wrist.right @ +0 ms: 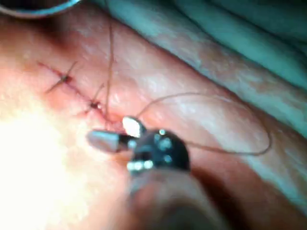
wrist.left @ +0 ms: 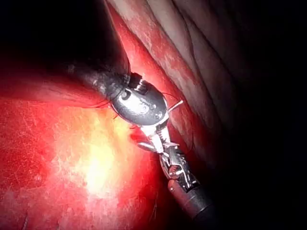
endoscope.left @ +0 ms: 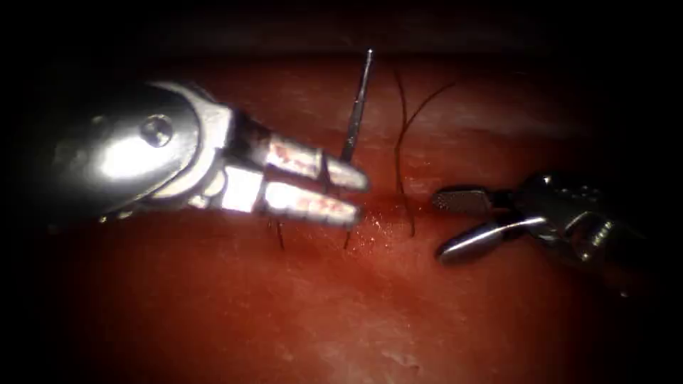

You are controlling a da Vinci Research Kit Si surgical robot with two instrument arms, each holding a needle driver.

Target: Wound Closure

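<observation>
The left end effector [endoscope.left: 352, 193] comes in from the left of the endoscope view, and its two shiny jaws, spotted with red fluid, sit a little apart. The needle [endoscope.left: 357, 107] passes between them and stands almost straight up, with its thin end pointing to the far side. The jaws seem to hold the needle near its low end, but I cannot tell for sure how tight the hold is. The low end of the needle is hidden behind the jaws, so I cannot tell if it goes into the tissue [endoscope.left: 213, 306]. The right end effector [endoscope.left: 445, 224] comes in from the right with its jaws wide open, and it holds nothing. Its tips hang just right of the cut [endoscope.left: 384, 213], which shines wet with red fluid [endoscope.left: 373, 220]. A dark thread [endoscope.left: 400, 149] rises from the cut between the two tools and curves away to the far side. Short dark thread ends [endoscope.left: 279, 235] poke out of the tissue just under the left tool. In the right wrist view the open jaws of the right tool [wrist.right: 112, 134] sit just beside stitches [wrist.right: 64, 79] that cross the cut, and the thread [wrist.right: 230, 148] makes a wide loop over the tissue.
</observation>
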